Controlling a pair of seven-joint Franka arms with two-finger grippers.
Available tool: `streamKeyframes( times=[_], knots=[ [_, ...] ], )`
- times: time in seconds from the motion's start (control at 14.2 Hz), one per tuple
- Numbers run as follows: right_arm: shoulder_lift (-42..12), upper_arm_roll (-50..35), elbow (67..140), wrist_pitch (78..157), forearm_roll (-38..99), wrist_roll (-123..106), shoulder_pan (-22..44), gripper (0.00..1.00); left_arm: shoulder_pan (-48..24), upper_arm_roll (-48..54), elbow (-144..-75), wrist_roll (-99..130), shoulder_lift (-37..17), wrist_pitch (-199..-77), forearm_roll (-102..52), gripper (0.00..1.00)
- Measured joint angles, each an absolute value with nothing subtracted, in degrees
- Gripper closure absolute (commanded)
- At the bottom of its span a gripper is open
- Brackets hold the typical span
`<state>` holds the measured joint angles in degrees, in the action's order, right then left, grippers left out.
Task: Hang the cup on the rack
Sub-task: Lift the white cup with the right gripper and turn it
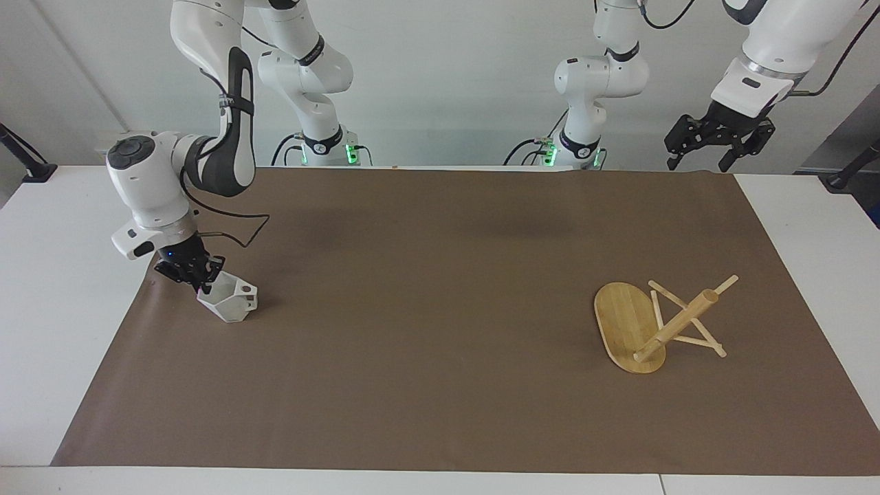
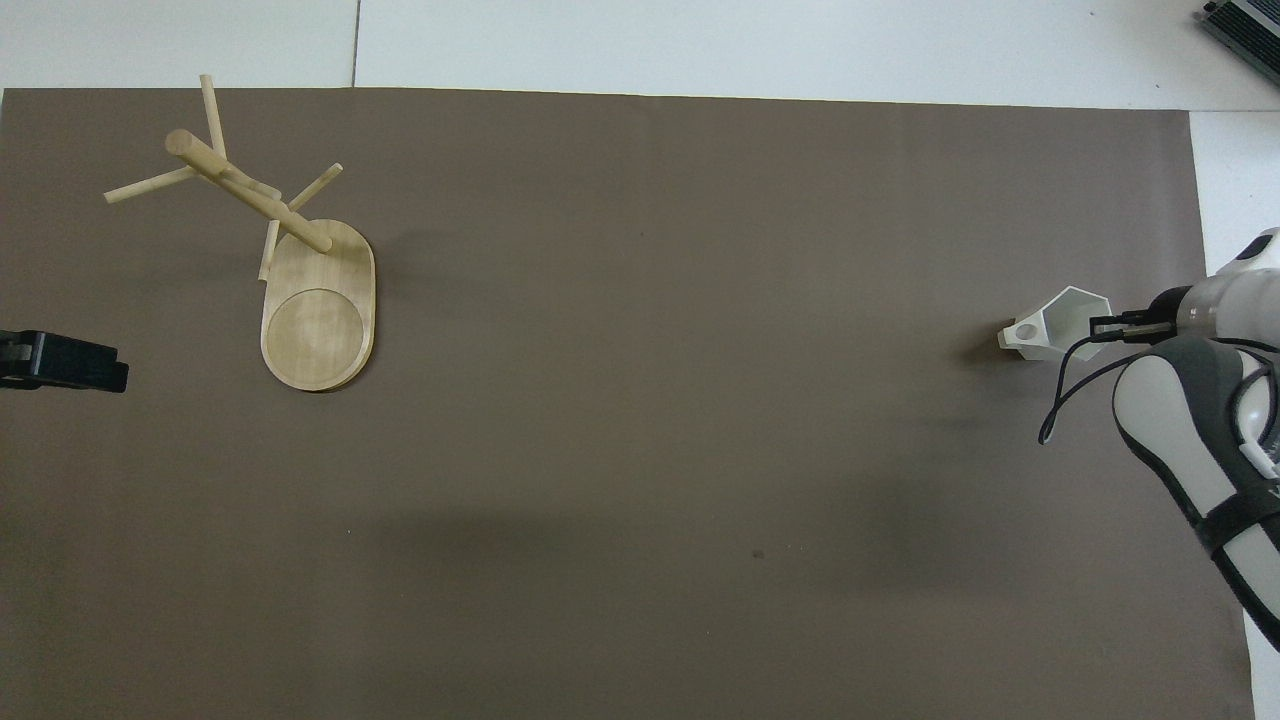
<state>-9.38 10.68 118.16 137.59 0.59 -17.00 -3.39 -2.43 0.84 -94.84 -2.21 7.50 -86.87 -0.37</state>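
Plainly, the rack (image 1: 643,323) is standing upright on the brown mat (image 1: 440,309) toward the left arm's end, at about three o'clock in the facing view. The right gripper (image 1: 201,282) is clenching the rim of the cup (image 1: 230,301) at about nine o'clock, the wall pinched between its jaws and the body tilting below them, a thin hold that could be slipping on lifting. The left gripper (image 1: 718,148) is waiting open over the mat's corner at about one o'clock.
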Motion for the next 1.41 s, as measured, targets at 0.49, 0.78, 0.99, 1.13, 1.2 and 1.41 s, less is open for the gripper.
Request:
streamKeyframes(
  times=[0.49, 0.78, 0.99, 1.13, 1.2, 1.41],
  knots=[
    [-8.82, 11.23, 116.71, 134.29, 0.59, -17.0, -3.39, 1.0, -2.43, 0.84, -94.84, -2.21, 7.5, -86.86, -0.37, 0.0],
    [-4.95, 10.67, 112.47, 124.84, 0.59, -17.0, -3.27, 1.0, -2.43, 0.84, -94.84, -2.21, 7.5, -86.86, -0.37, 0.0],
    [-1.57, 9.29, 110.77, 120.66, 0.59, -17.0, -3.17, 1.0, -2.43, 0.84, -94.84, -2.21, 7.5, -86.86, -0.37, 0.0],
    [0.33, 8.25, 110.27, 118.95, 0.59, -17.0, -3.12, 1.0, -2.43, 0.84, -94.84, -2.21, 7.5, -86.86, -0.37, 0.0],
    [1.1, 7.67, 109.96, 118.13, 0.59, -17.0, -3.1, 1.0, -2.43, 0.84, -94.84, -2.21, 7.5, -86.81, -0.37, 0.0],
    [2.49, 6.11, 107.71, 114.53, 0.59, -17.0, -3.02, 1.0, -2.45, 0.93, -95.03, -2.21, 7.63, -85.71, -0.37, 0.0]
  ],
)
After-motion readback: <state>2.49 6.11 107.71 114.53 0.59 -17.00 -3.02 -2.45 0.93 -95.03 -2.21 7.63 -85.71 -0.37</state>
